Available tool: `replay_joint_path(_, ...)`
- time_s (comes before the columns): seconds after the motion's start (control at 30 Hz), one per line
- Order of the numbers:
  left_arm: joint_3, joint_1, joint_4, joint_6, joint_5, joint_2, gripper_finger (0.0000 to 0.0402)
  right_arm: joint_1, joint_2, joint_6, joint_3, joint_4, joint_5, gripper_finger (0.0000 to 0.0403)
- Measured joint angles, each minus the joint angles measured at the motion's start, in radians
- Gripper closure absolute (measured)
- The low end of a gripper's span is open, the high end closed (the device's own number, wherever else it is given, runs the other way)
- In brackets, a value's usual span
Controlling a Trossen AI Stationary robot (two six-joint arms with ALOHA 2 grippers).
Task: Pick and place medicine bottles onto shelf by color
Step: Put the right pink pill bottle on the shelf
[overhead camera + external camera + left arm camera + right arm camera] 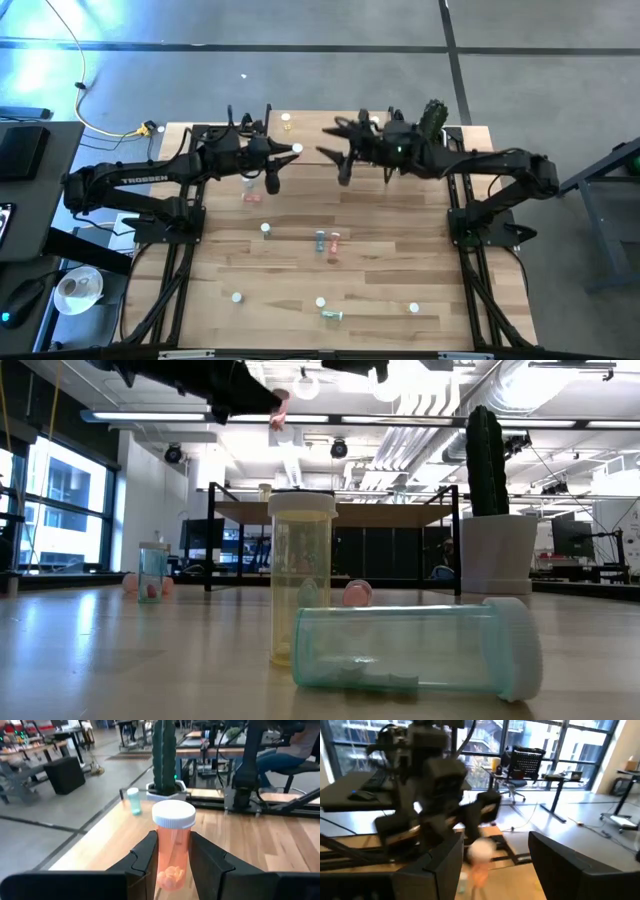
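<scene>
My left gripper point(292, 150) is shut on an orange bottle with a white cap point(172, 837), held in the air over the far part of the table, near the shelf point(335, 511). My right gripper point(326, 142) is open and empty, facing the left gripper from the right at about the same height. The orange bottle shows between its fingers, farther off, in the right wrist view point(480, 854). A bottle point(286, 120) stands on the shelf's board, and a pale teal one point(133, 801) stands ahead of the left gripper. My left gripper pinches the orange bottle's body point(172, 865) between its two fingers point(146, 857), below the cap. The fingers come level from the table's left. The bottle stands upright in the hold, cap up, lifted clear of the table.
A cactus in a white pot point(432, 118) stands at the far right. Several bottles are scattered on the table: a yellow one upright point(300, 575), a green one on its side point(420, 650), a blue and a pink one mid-table point(326, 240), others near the front edge point(237, 297).
</scene>
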State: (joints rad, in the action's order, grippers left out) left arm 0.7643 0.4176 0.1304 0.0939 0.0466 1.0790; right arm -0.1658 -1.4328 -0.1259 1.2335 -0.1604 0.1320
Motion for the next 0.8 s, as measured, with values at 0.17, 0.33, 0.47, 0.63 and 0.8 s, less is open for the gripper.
replay_joint_path(0.17, 0.000, 0.014, -0.051, -0.005, -0.001, 0.000, 0.0314, -0.067, -0.044, -0.016, 0.160, 0.212, -0.026, 0.0187)
replay_joint_path(0.33, 0.000, 0.033, -0.097, -0.004, 0.008, 0.000, 0.0314, -0.115, -0.113, -0.032, 0.253, 0.294, -0.160, 0.0187)
replay_joint_path(0.47, 0.000, 0.050, -0.129, -0.004, 0.026, 0.000, 0.0314, -0.124, -0.176, -0.032, 0.273, 0.292, -0.270, 0.0187)
replay_joint_path(0.63, 0.000, 0.056, -0.135, -0.004, 0.025, 0.001, 0.0314, -0.124, -0.245, -0.039, 0.273, 0.285, -0.283, 0.0187)
replay_joint_path(0.8, 0.000, 0.056, -0.135, -0.004, 0.018, 0.001, 0.0314, -0.124, -0.305, -0.036, 0.273, 0.241, -0.299, 0.0187)
